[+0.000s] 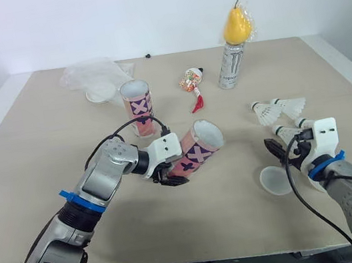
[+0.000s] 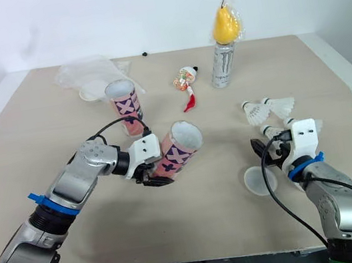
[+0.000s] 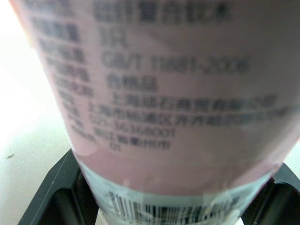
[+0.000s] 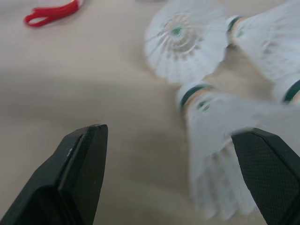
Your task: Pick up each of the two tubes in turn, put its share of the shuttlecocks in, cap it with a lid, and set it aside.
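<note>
Tube (image 1: 196,150) is clamped near its base in your left end effector (image 1: 168,174), tilted with the open mouth aimed at 2 o'clock, probably so the right arm can feed it. Right end effector (image 4: 171,133) is spread wide, straddling a shuttlecock (image 4: 206,136) on the desk (image 1: 30,149), nothing gripped yet. Lid (image 1: 275,180) lies at its 6 o'clock, handy for capping. Second tube (image 1: 137,106) stands upright at 11 o'clock of the held one.

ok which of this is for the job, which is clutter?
Job: tube in left gripper, upright tube, shuttlecocks, lid beside them, likely second lid by the bag.
Clutter: can, pear on it, plastic bag, wrapper, red strip.
</note>
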Action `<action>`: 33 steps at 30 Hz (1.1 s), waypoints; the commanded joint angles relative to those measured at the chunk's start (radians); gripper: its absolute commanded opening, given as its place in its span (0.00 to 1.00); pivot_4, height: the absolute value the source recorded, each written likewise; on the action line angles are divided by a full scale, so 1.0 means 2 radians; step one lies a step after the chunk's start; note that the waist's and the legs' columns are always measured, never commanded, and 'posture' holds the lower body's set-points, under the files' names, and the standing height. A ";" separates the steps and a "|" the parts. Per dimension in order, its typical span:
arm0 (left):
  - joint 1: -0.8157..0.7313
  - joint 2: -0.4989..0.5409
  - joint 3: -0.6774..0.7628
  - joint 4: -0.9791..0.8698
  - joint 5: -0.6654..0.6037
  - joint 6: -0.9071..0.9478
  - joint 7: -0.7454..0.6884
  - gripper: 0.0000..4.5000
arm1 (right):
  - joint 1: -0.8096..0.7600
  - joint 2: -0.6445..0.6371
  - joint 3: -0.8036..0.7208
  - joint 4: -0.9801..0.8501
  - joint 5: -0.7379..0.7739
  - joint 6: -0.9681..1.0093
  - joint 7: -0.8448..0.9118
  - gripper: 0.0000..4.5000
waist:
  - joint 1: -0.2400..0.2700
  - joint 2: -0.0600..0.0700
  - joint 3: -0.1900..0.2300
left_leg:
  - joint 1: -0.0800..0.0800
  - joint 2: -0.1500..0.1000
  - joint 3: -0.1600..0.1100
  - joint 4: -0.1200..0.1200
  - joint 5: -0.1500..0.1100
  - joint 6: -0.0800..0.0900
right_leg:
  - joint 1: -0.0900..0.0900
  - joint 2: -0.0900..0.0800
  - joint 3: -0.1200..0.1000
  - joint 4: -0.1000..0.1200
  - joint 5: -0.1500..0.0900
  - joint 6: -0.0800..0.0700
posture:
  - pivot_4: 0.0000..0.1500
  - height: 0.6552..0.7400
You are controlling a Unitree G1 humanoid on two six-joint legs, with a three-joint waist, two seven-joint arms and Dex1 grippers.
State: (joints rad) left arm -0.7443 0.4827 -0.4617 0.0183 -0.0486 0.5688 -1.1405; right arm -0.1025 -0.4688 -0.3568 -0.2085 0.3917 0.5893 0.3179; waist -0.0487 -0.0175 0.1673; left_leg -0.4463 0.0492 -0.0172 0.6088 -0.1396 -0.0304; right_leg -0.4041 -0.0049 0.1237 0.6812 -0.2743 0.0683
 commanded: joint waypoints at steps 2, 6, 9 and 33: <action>0.002 0.008 0.009 -0.005 0.003 0.004 0.008 0.74 | -0.013 0.007 -0.015 -0.015 0.008 0.013 -0.022 0.52 | 0.000 0.000 0.000 | 0.000 0.000 0.000 0.000 0.000 0.000 | 0.000 0.000 0.000 0.000 0.000 0.000 | 1.00 1.00; 0.000 0.007 0.008 -0.001 0.003 0.002 0.009 0.74 | -0.019 0.016 -0.021 -0.017 0.018 0.025 -0.036 0.07 | 0.000 0.000 0.000 | 0.000 0.000 0.000 0.000 0.000 0.000 | 0.000 0.000 0.000 0.000 0.000 0.000 | 1.00 1.00; -0.001 0.006 0.008 0.001 0.003 0.001 0.009 0.74 | -0.020 0.016 -0.020 -0.018 0.018 0.027 -0.039 0.00 | 0.000 0.000 0.000 | 0.000 0.000 0.000 0.000 0.000 0.000 | 0.000 0.000 0.000 0.000 0.000 0.000 | 1.00 1.00; -0.029 -0.001 0.004 0.049 0.005 -0.031 -0.008 0.74 | -0.117 -0.316 0.039 -0.164 0.028 -0.146 0.342 0.00 | 0.000 0.000 0.001 | 0.000 0.000 0.000 0.000 0.000 0.000 | 0.000 0.000 0.000 0.000 -0.001 -0.002 | 1.00 1.00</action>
State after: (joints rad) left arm -0.7767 0.4803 -0.4616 0.0936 -0.0517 0.5187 -1.1567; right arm -0.2709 -1.0419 -0.3319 -0.5371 0.4815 0.4368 0.8612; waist -0.0495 -0.0179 0.1688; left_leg -0.4455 0.0490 -0.0153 0.6095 -0.1394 -0.0301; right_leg -0.4041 -0.0055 0.1253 0.6803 -0.2758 0.0651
